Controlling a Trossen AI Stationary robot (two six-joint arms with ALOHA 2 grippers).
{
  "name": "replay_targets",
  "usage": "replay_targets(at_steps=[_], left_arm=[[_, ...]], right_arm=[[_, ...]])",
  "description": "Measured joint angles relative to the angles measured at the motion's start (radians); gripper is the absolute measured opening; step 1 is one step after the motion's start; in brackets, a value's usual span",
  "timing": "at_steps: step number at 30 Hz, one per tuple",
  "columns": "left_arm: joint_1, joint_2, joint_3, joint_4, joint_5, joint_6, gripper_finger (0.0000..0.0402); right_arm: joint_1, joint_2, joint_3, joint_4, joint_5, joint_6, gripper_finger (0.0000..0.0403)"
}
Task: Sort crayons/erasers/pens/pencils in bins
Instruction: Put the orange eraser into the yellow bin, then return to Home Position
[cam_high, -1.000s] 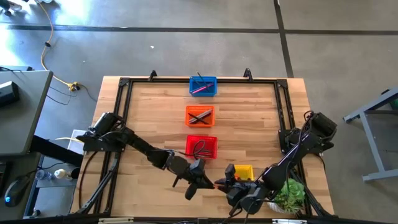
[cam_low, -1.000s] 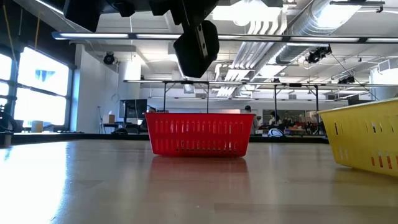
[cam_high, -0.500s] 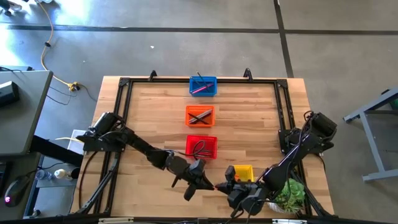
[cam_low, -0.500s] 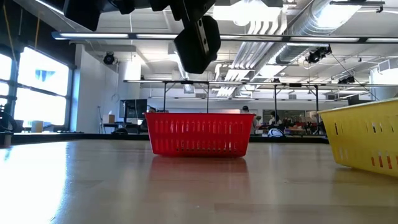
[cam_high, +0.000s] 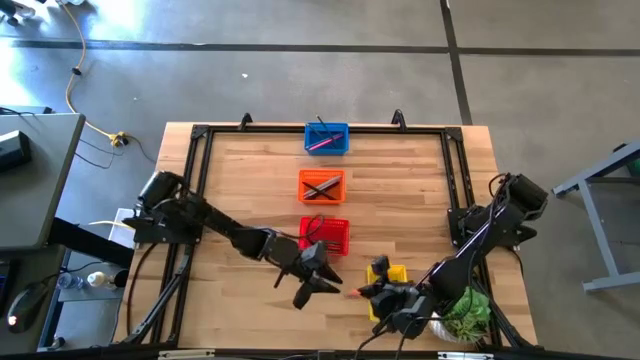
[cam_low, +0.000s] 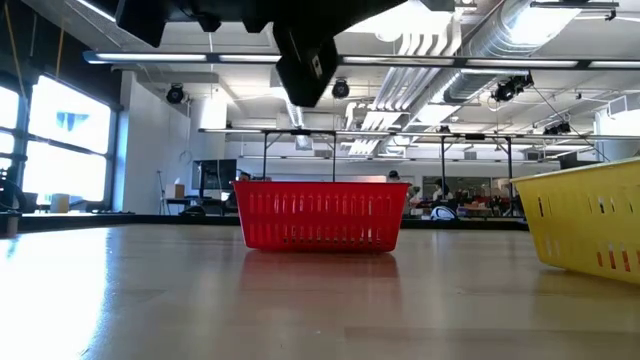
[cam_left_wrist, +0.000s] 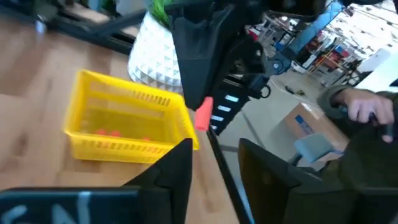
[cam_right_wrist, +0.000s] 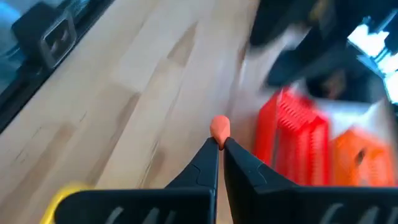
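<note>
Eraser pinched beside the yellow basket
Right claw (cam_right_wrist: 219, 144) pinches an orange eraser (cam_right_wrist: 219, 126) at its tips; left claw (cam_high: 322, 283) spread, nearby, empty; yellow basket (cam_high: 396, 272) partly hidden.

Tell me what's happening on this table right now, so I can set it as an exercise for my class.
Two robot arms are sorting stationery into four coloured baskets. The right gripper is shut on a small orange eraser, pinched at its fingertips beside the yellow bin. The left gripper hangs open just across from it, holding nothing. The yellow bin already holds a few orange-red erasers. The blue bin, orange bin and red bin stand in a row and hold long thin sticks.
</note>
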Motion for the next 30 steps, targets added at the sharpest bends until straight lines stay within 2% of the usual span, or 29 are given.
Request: replay_targets(at_steps=[7, 13, 17, 22, 30], left_arm=[[0.01, -0.109, -0.157, 0.027, -0.161, 0.111, 0.0146], [0.008, -0.21, -0.326, 0.115, -0.248, 0.146, 0.0129], [0.009, -0.282, -0.416, 0.147, -0.269, 0.18, 0.0105], [0.017, -0.371, -0.499, 0.149, -0.292, 0.214, 0.007], [0.059, -0.48, -0.584, 0.147, -0.291, 0.248, 0.0016]], right_arm=[[-0.043, -0.025, -0.006, -0.309, -0.241, 0.328, 0.0], [-0.09, -0.026, -0.086, -0.303, -0.417, 0.418, 0.0], [-0.132, -0.026, -0.148, -0.274, -0.472, 0.427, 0.0], [-0.186, -0.026, -0.174, -0.271, -0.487, 0.426, 0.0011], [-0.256, -0.026, -0.172, -0.275, -0.575, 0.417, 0.0084]])
